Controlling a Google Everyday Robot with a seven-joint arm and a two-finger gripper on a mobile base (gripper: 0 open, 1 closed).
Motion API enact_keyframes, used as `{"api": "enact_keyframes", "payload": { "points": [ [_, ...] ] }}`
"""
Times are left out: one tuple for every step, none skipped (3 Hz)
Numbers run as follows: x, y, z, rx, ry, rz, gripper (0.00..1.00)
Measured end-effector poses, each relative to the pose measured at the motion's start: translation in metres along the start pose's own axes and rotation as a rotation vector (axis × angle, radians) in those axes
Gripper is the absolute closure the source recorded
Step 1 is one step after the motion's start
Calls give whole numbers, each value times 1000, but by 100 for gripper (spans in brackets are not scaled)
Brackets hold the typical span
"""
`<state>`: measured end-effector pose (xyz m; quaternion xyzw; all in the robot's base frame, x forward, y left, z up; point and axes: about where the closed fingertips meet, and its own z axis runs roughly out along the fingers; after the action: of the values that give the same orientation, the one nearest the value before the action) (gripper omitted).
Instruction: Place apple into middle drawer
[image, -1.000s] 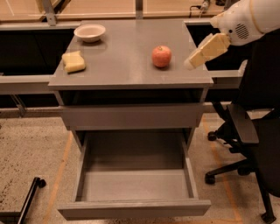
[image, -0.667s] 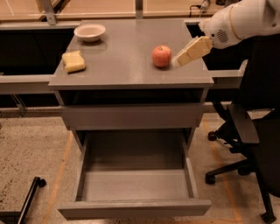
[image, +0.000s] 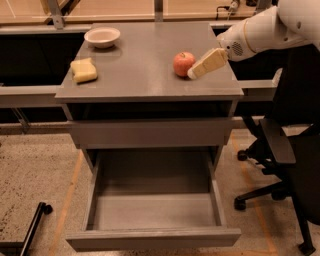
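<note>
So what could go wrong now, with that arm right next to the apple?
1. The gripper sits at the right side of the apple, very close; a nudge might roll the round apple across the cabinet top instead of catching it.
2. The apple lies in the top's right half, well in from the edges, but a hard push might send it over the edge.
3. The open drawer is well below; a high release could bounce the apple out.
</note>
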<state>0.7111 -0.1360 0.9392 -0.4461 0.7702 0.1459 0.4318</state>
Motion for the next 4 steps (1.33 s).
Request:
{"api": "enact_keyframes", "payload": {
  "points": [
    [13, 8, 6, -1, 10, 63, 0],
    [9, -3, 25, 45, -16, 82, 0],
    [10, -22, 54, 55, -52, 113, 0],
    [21, -39, 86, 47, -79, 156, 0]
  ]
}}
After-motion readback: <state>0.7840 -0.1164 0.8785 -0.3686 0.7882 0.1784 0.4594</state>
